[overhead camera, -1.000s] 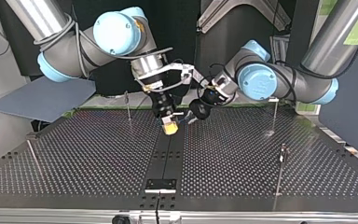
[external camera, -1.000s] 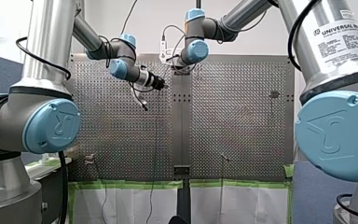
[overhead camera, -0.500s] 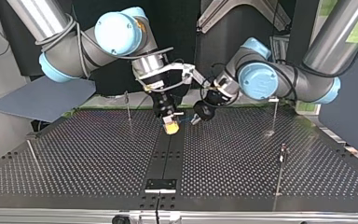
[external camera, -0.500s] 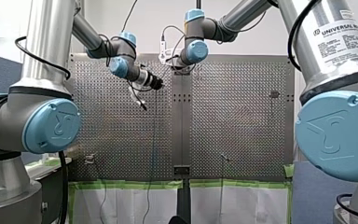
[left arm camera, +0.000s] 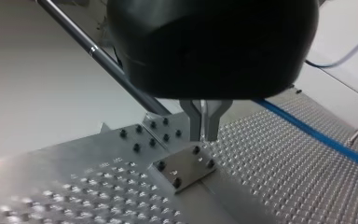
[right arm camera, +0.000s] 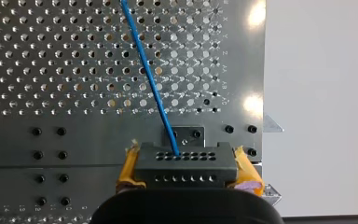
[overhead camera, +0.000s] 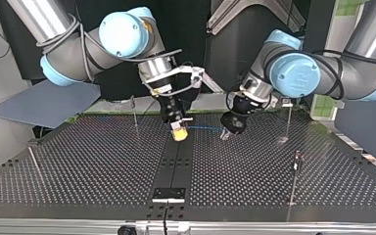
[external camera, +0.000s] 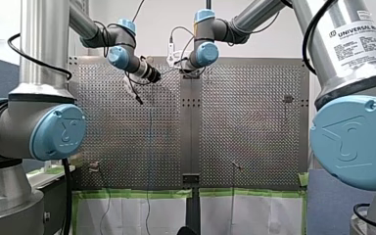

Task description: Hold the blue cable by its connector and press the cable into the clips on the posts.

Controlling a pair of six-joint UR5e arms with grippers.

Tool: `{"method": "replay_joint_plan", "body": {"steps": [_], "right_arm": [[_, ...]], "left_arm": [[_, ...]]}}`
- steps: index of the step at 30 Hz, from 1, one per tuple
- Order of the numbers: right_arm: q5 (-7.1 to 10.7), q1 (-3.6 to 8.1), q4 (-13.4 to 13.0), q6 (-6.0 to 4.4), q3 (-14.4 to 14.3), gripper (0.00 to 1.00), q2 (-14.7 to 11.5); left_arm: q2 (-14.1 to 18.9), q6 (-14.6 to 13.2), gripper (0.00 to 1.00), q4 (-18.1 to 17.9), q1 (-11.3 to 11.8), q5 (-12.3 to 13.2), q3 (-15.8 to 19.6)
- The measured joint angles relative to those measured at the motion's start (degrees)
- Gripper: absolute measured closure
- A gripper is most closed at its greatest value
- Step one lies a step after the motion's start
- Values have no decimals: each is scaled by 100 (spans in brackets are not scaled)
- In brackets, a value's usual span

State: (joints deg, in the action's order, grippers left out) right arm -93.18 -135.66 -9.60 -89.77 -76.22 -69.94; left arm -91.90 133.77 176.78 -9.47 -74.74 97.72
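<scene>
- Nearest, in the top view: a small black plate (overhead camera: 168, 193) lies on the dark centre strip at the near edge of the perforated counter (overhead camera: 78, 166).
- Just behind it, a near post (overhead camera: 294, 181) stands at that view's right and a leaning post (overhead camera: 35, 164) at its left. Both are well apart from the cable.
- Mid-counter: the right tool (overhead camera: 178, 134) comes in from that view's left and points down over the centre strip.
- Right wrist view: its yellow pads (right arm camera: 129, 168) are clamped on both ends of the black connector (right arm camera: 185, 163).
- The blue cable (overhead camera: 203, 128) leaves the connector's face and runs low over the counter towards the left tool (overhead camera: 225, 134), near the right tool on its right in the top view.
- Left wrist view: the metal fingers (left arm camera: 195, 121) are drawn almost together with only a slit between them, and nothing shows between the tips.
- They hang above a bolted plate (left arm camera: 184, 168), and the cable passes beside and beyond them. Cannot tell whether it touches them.
- Farthest: a far left post (overhead camera: 134, 115) and a far right post (overhead camera: 289, 120) stand by the far edge, apart from the cable.
</scene>
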Motion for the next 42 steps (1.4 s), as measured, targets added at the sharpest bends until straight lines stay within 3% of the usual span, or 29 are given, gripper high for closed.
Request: {"method": "replay_joint_plan", "body": {"steps": [18, 26, 33, 42], "right_arm": [[5, -68, -8, 1, 4, 100, 5], [190, -95, -46, -32, 5, 100, 9], [290, -97, -145, -106, 5, 100, 10], [479, -96, -299, -250, 9, 100, 41]], "left_arm": [[334, -901, 100, 709, 34, -899, 40], [545, -1295, 100, 784, 45, -1293, 46], [798, -1613, 100, 819, 66, -1655, 57], [906, -1792, 100, 825, 117, -2089, 284]]}}
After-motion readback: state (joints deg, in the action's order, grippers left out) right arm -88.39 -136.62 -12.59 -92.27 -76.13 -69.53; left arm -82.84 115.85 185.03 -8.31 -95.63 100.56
